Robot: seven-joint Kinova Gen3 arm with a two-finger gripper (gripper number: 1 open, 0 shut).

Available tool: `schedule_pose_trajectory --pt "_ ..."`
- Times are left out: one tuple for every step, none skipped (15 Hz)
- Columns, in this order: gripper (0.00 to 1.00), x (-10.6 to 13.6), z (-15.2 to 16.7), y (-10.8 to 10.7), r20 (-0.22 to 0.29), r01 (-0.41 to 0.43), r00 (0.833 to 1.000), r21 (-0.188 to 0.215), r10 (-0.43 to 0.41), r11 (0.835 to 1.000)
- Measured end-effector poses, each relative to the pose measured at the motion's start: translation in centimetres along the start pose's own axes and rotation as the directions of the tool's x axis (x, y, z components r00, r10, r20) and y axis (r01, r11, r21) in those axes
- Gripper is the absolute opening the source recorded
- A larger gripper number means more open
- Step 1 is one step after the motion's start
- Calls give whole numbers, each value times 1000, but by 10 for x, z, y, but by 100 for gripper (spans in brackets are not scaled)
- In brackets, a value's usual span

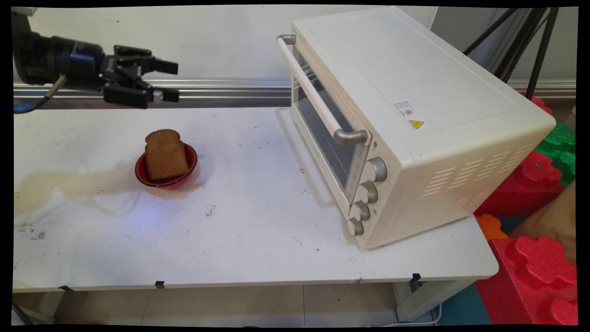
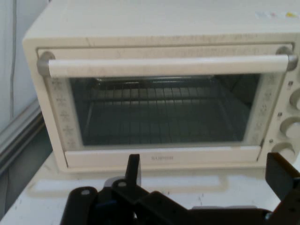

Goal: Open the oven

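Currently listed: one black gripper [image 1: 169, 81], held level above the far left part of the white table [image 1: 258, 240], its two fingers [image 2: 133, 169] spread apart with nothing between them, touching nothing.

Ahead of the fingertips, well apart across open air: a cream toaster oven [image 1: 415, 124], door shut, its long bar handle [image 2: 168, 66] running the door's upper edge, a wire rack visible behind the glass. Four knobs [image 1: 376, 169] stand in a column at the door's near side.

Below the gripper and slightly toward the table's near edge: a red bowl [image 1: 167, 171] with a slice of brown toast [image 1: 165, 154] standing upright in it.

Between bowl and oven lies bare tabletop. Behind the gripper's line runs a metal rail [image 1: 221, 87] along the wall. Beyond the table's right edge, past the oven: red and green foam blocks [image 1: 539, 267].
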Motion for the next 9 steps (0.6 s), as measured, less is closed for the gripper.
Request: schedule_pose_trajectory --pt "100 3 3 0 -6 0 1000 0 0 1000" --pt "100 8 7 0 -15 1 1000 0 -1 1000" --pt "100 15 15 0 -28 3 1000 -1 -3 1000" --pt "100 20 21 0 -36 4 999 -2 -4 1000" --pt "100 23 24 1 -41 5 999 -2 -5 1000" --pt "100 27 30 1 -48 6 999 -3 -6 1000" --pt "100 32 37 1 -56 8 998 -5 -8 1000" --pt "100 35 42 1 -60 9 998 -5 -9 1000" --pt "100 39 49 1 -64 9 998 -6 -10 1000"
